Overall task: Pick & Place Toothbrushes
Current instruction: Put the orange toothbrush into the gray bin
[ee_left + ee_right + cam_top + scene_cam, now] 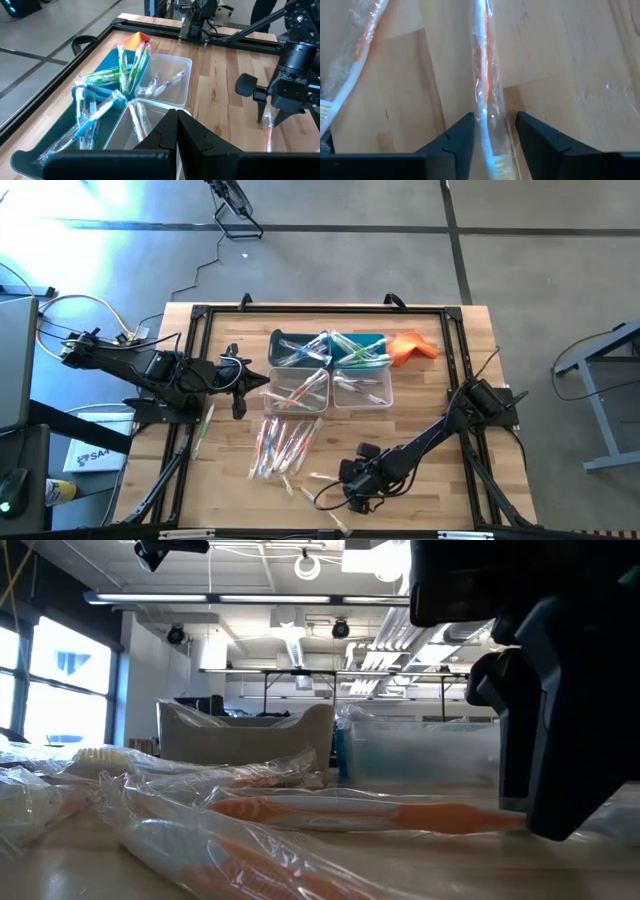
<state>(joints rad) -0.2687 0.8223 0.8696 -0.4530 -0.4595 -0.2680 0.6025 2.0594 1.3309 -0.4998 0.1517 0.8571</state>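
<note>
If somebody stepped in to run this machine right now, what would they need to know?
Right gripper: down at the table's near side, fingers straddling one wrapped orange-and-white toothbrush, closing but not yet clamped.
Left gripper: shut, empty, waiting beside the bins.
Done: several toothbrushes already lie sorted in the four bins, green and blue ones in the teal pair.
Left: a loose pile of wrapped toothbrushes on the wooden table, plus the one being picked.

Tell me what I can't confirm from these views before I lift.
- Right gripper straddles a wrapped orange-and-white toothbrush; its brush end is cut off at the right wrist picture's bottom edge.
- High view: the right arm covers that grasp.
- Low view: the clear plastic bins are blurred, contents unreadable.
</note>
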